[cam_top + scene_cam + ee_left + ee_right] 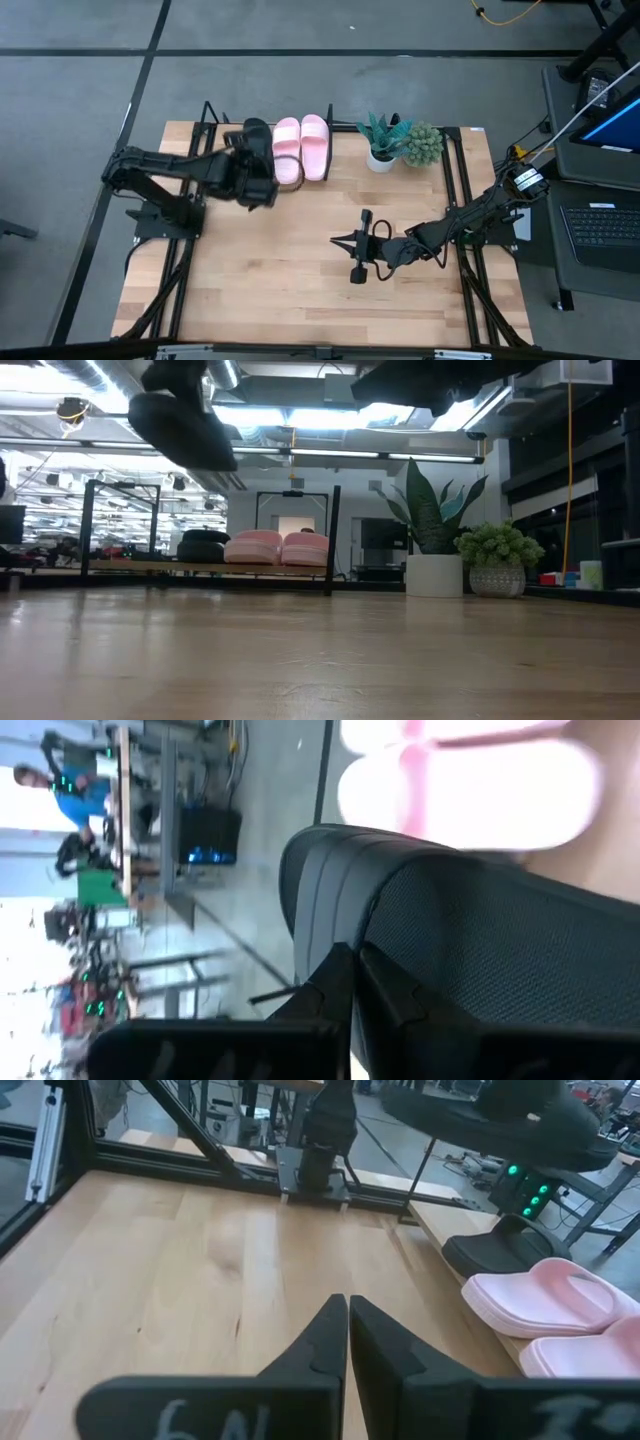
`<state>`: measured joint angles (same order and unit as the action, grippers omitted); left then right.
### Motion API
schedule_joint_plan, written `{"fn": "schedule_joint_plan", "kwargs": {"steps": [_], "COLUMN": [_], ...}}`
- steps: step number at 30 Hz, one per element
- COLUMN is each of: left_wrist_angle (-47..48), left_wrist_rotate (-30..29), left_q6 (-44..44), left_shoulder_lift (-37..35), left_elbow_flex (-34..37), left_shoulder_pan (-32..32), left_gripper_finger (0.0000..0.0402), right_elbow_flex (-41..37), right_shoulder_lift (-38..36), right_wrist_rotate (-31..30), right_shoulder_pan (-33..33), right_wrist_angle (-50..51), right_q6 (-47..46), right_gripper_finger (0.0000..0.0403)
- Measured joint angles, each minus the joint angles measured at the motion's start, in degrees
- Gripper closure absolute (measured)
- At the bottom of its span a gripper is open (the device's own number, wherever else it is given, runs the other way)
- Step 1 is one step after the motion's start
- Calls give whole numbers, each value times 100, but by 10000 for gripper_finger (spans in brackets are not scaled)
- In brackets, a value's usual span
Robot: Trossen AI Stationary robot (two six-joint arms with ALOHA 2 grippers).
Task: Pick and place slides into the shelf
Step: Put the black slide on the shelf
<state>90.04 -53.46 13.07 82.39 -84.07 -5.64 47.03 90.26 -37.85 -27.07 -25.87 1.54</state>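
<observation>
Two potted plants at the table's far edge: spiky-leaved one in a white pot (pixel 381 139), bushy green one (pixel 422 144) just beside it, both right of the shelf (pixel 210 118). Nothing lies between the plants and the shelf. Shelf holds two pink slides (pixel 301 147) side by side, long axes running front to back, and one black slide (pixel 500 1245) parked beside them, seen in the right wrist and low views. Left gripper (pixel 352 965) clamped on the fourth black slide (pixel 258 160), held in the air above the shelf's left part, just beside the pinks; its exact heading unclear. Right gripper (pixel 357 246) raised over mid-table, fingers pressed together, empty. Light wood plank table (pixel 290 280), black side rails. Grey floor, laptop (pixel 605 225) at right, open workshop with ceiling lights behind.
</observation>
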Motion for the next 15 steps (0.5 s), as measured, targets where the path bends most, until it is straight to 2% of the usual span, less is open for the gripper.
{"fn": "schedule_joint_plan", "kwargs": {"steps": [4, 9, 12, 15], "left_wrist_angle": [-33, -115, -501, -1220], "left_wrist_rotate": [-41, -92, -44, 186], "left_q6": [-438, -620, -774, -1306], "left_shoulder_lift": [0, -143, -418, -842], "left_elbow_flex": [92, 627, 1100, 1576], "left_shoulder_pan": [498, 978, 1215, 1409], "left_gripper_finger": [401, 401, 401, 401], "right_elbow_flex": [0, 0, 0, 0], "right_shoulder_lift": [0, 0, 0, 0], "right_wrist_rotate": [-1, -2, -1, -1], "right_shoulder_pan": [0, 0, 0, 0], "right_wrist_angle": [68, 64, 76, 92], "right_q6": [-2, -2, 9, 40], "right_gripper_finger": [384, 384, 384, 384]}}
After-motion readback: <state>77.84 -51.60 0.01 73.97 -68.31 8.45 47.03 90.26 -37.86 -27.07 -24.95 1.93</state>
